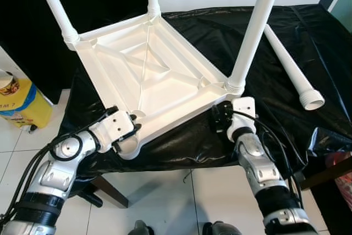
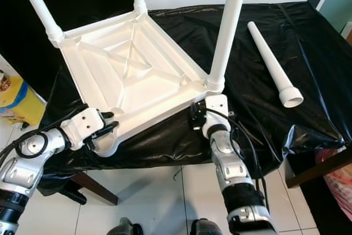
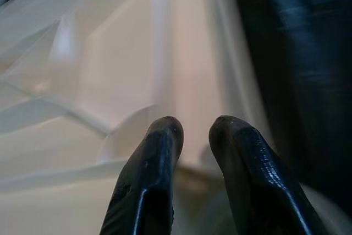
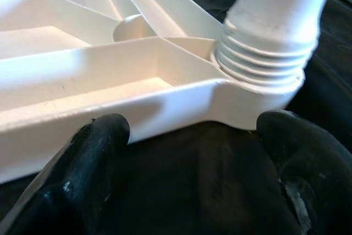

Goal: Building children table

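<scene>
Three legs stand in the upturned tabletop (image 1: 148, 75); the fourth leg (image 1: 289, 70) lies beyond the wide-open, empty right gripper (image 4: 192, 152), while the left gripper (image 3: 192, 136), nearly closed, holds nothing.

Yellow package (image 1: 19, 103) at left: partial print "M 7"; rest unreadable

We hold our left gripper (image 3: 192, 136), fingers nearly together, at the near-left corner of the upturned white plastic table top (image 1: 148, 70); our right gripper (image 4: 190, 152) gapes wide at its near-right corner.
</scene>
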Motion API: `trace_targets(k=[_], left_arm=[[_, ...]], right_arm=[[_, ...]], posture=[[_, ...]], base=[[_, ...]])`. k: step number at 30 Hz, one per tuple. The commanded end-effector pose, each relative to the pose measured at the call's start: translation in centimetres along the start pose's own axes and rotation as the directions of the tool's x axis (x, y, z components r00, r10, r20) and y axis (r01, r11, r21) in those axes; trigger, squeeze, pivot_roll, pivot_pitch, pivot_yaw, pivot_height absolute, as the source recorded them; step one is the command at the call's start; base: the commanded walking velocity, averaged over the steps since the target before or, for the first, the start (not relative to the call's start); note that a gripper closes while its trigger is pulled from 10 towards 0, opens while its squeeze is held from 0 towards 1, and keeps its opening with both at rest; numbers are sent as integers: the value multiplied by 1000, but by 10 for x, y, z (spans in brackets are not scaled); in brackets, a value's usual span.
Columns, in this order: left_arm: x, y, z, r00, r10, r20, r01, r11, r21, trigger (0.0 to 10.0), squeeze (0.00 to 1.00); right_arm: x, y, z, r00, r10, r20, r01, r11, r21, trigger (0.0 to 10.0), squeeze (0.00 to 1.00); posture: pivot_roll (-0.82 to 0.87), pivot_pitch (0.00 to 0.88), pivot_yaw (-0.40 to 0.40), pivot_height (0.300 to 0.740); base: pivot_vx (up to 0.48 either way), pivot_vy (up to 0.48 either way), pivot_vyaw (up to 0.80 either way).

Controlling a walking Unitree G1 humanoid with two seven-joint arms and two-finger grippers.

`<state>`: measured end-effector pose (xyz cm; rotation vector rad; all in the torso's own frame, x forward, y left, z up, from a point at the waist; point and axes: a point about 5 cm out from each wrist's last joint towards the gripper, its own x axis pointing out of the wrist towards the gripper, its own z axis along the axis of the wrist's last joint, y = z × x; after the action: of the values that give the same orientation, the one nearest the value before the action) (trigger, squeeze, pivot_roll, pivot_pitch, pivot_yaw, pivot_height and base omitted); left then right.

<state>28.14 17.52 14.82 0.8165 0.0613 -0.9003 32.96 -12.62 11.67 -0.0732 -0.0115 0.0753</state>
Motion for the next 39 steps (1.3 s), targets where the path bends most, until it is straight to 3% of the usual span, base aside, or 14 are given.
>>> trace_targets(k=[1,16,24,25,26,29,30,31,33,34,35,37,39], left_arm=[[2,-10,0,998,-66,-12,66,998,-5,10000,0],[11,-25,20,994,-105,41,107,994,-34,10000,0],[25,-36,35,987,-123,100,128,991,-47,10000,0],[25,-26,38,991,-71,111,79,995,-63,10000,0],[25,-26,38,991,-71,111,79,995,-63,10000,0],[12,13,36,988,110,108,-101,991,-85,10000,0],[12,13,36,988,110,108,-101,991,-85,10000,0],[8,25,32,983,160,91,-152,985,-82,10000,0],[5,33,30,978,195,76,-190,979,-74,10000,0],[0,45,22,968,250,32,-248,968,-49,10000,0],[0,45,22,968,250,32,-248,968,-49,10000,0],[-6,64,9,942,333,-47,-334,942,-12,10000,0],[-7,68,4,932,354,-73,-356,934,-9,10000,0]], right_arm=[[2,4,-4,1000,16,-20,-16,1000,8,10000,0],[22,8,1,998,46,-41,-46,999,15,10000,0],[31,10,6,998,47,-33,-47,999,13,10000,0],[32,8,7,999,41,-27,-40,999,14,10000,0],[32,8,7,999,41,-27,-40,999,14,10000,0],[28,2,3,999,20,-25,-19,1000,9,10000,0],[28,2,3,999,20,-25,-19,1000,9,10000,0],[25,1,1,1000,11,-25,-11,1000,2,10000,0],[24,0,-1,1000,4,-22,-4,1000,-3,10000,0],[20,-1,-2,1000,-7,-10,7,1000,-12,10000,0],[20,-1,-2,1000,-7,-10,7,1000,-12,10000,0],[13,-2,-4,1000,-25,13,25,1000,-12,10000,0],[10,-2,-5,999,-31,20,31,1000,-6,10000,0]], posture=[[-10,105,-7,740],[9,98,-2,740],[10,95,4,740],[11,93,1,740],[11,93,1,740],[20,93,-4,740],[20,93,-4,740],[20,93,-5,740],[20,93,-5,740],[20,95,-5,740],[20,95,-5,740],[18,96,-4,740],[17,96,-3,740]], base=[[0,0,0],[0,0,0],[0,0,0],[0,0,0],[0,0,0],[0,0,0],[0,0,0],[0,0,0],[0,0,0],[0,0,0],[0,0,0],[0,0,0],[0,0,0]])
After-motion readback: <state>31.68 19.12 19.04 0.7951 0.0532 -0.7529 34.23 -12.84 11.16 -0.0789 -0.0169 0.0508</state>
